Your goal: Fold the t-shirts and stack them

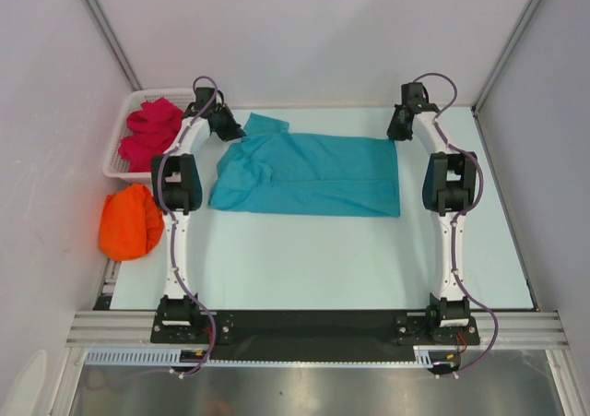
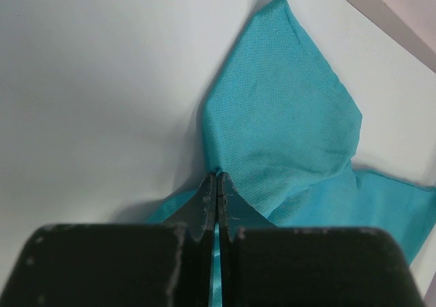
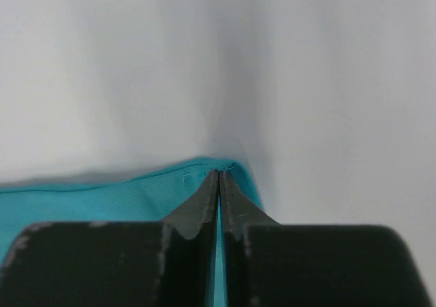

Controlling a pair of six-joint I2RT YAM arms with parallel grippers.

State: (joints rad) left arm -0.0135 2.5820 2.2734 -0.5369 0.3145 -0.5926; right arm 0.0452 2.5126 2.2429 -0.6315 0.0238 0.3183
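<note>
Both arms are out at the far edge of the soft teal-blue cloth t-shirt (image 1: 313, 176), which lies spread flat across the pale table (image 1: 323, 268) with one sleeve rumpled at its left end. The left gripper (image 2: 216, 184) has its jaws pressed together on a pinch of teal fabric at the shirt's far-left corner, by that sleeve. On the right gripper (image 3: 219, 181) the jaws are likewise together, nipping the hem at the far-right corner, and teal shows in the slit between the fingers.

This looks like the start of a fold, far edge over to near edge. To do it well, I'd lift both corners evenly and hold the edge taut between the grips so it doesn't sag. Then carry it across level and lay it square on the near hem. That rumpled sleeve wants tucking inside.

Left of the teal shirt's near corner, the bright orange t-shirt (image 1: 131, 220) sits in a heap. Left of its far corner, the crimson-pink t-shirt (image 1: 152, 130) is crumpled in the white plastic lattice basket (image 1: 115, 153). It's early in the job.
</note>
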